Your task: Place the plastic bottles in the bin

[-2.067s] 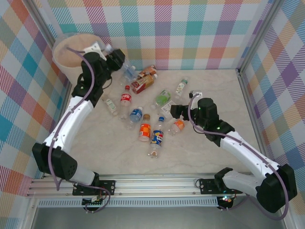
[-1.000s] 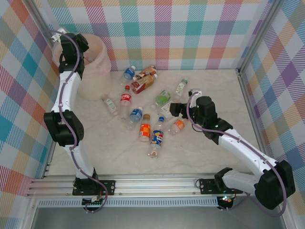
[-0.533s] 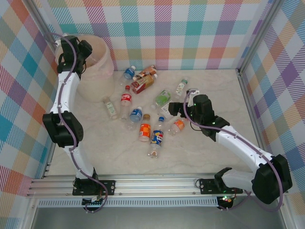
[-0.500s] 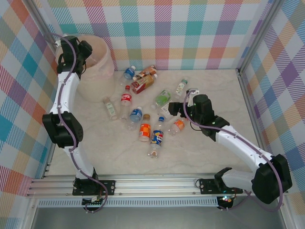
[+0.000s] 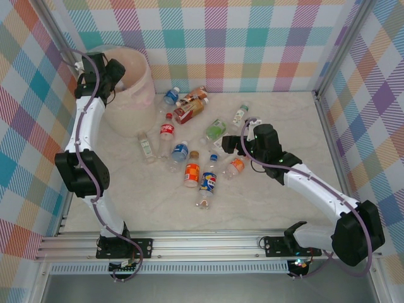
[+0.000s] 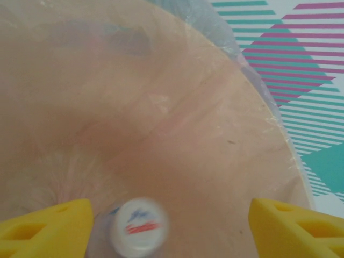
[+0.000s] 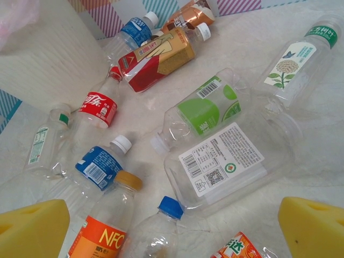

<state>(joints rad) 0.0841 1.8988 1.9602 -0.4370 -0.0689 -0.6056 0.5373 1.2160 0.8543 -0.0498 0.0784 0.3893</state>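
hanging over the bin [image 5: 129, 101] at the far left corner of the table [image 5: 284, 113], the left gripper [image 6: 172, 215] has its yellow fingers [image 6: 45, 228] well apart. between them, nearer the left one, sits a white cap [image 6: 137, 228] printed with red and blue marks, too blurred to read. whether that finger touches the bottle under the cap i cannot tell; the other finger is clear of it. below is the pale pink inside of the bin under its clear liner [image 6: 252, 64].

the other plastic bottles [image 5: 189, 151] lie scattered on the table between the bin and the right arm. the right gripper [image 7: 174, 212] hovers low over them, jaws spread wide and holding nothing.

by its left finger lies an orange-label bottle [image 7: 105, 236] reading "nfc" under a tan cap, with a blue-capped bottle [image 7: 161, 226] just beside it. past these lies a big clear bottle [image 7: 220, 161] whose white label carries fine print and a qr code. a green-label bottle [image 7: 207, 110] with a barcode lies against it.

farther off are a red-label bottle [image 7: 99, 105] with white chinese script and a red-and-gold bottle [image 7: 156, 56] with chinese writing. nearer the bin lies a blue-label bottle [image 7: 134, 27] whose white lettering is too small to read. at the right lies a flower-label bottle [image 7: 293, 62] with a green band of chinese characters.
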